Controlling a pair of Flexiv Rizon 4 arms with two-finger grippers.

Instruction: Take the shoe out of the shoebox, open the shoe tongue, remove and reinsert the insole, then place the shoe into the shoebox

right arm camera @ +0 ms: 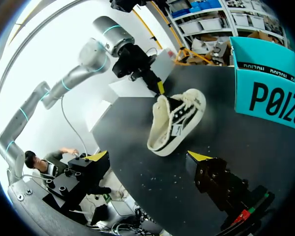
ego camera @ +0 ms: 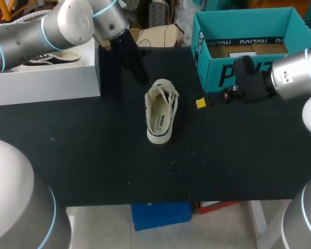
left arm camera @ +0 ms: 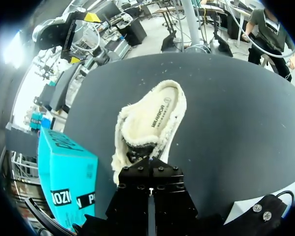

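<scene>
Centrally on the black table [ego camera: 93, 155] lies the shoe [ego camera: 160, 111], cream with a dark side panel and white laces. Its opening faces upward, its heel points to the table's near edge and its toe to the far edge. The pale insole [left arm camera: 155, 115] shows inside the opening and lies flat in place. The shoe is outside both boxes.

At the toe end is the left gripper [right arm camera: 160, 87], on an arm that enters from the far left corner. In the left wrist view its fingers [left arm camera: 137, 182] lie pressed together with only a thin seam between them. Whether the tips touch the shoe cannot be told.

To the right of the shoe, near it but apart, the right gripper [right arm camera: 147, 157] hangs over bare table. Its yellow fingertips [right arm camera: 199, 156] are spread wide with nothing between them. This gripper sits just in front of the shoebox [ego camera: 217, 67], a teal carton standing open-topped at the table's far right corner with brown packing visible inside.

Against the far left edge stands a white box [ego camera: 46, 83], also open, holding a second shoe [ego camera: 52, 58] in dark and white. Small white specks [ego camera: 171, 163] are scattered on the table between the shoe's heel and the near edge.
</scene>
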